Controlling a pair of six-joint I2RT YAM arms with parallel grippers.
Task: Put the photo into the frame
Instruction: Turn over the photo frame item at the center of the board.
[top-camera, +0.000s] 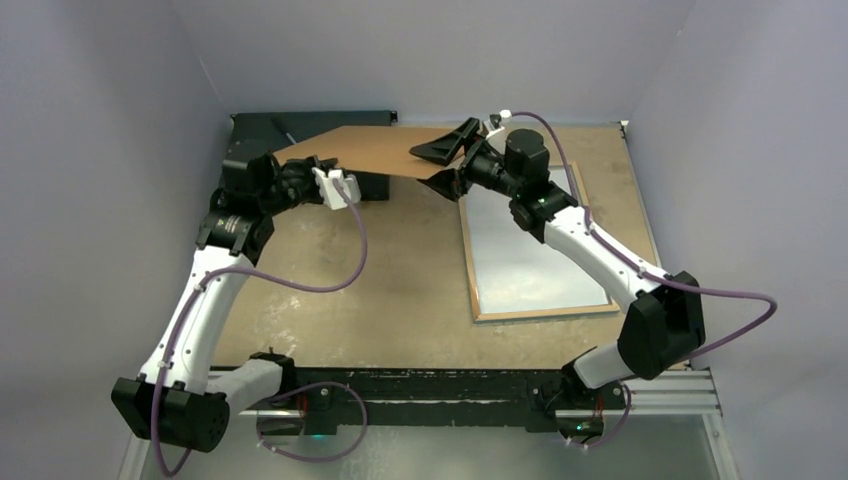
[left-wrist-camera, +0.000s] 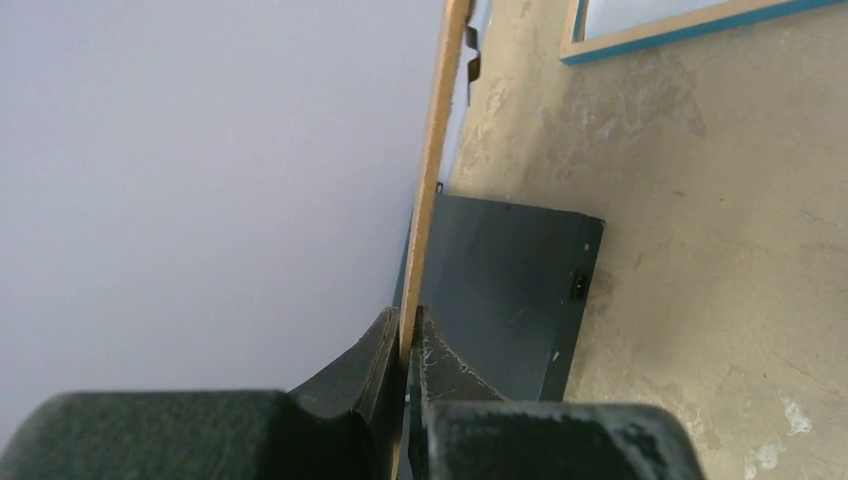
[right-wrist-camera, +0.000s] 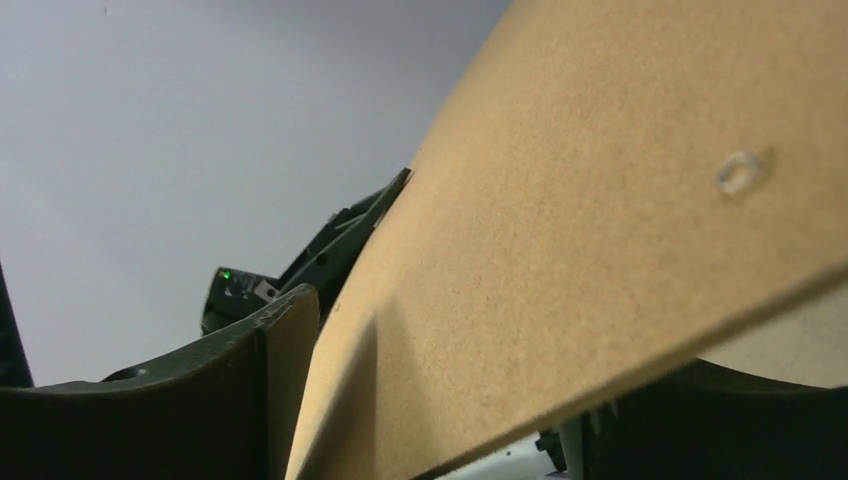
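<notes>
Plain lilac-grey walls (top-camera: 90, 120) enclose a scuffed tan table (top-camera: 400, 300) (evenly lit).

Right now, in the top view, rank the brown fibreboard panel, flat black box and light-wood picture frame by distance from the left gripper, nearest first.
1. Brown fibreboard panel: clamped in the left gripper.
2. Flat black box: just beside it, back left.
3. Light-wood picture frame: lying flat, right side.
</notes>
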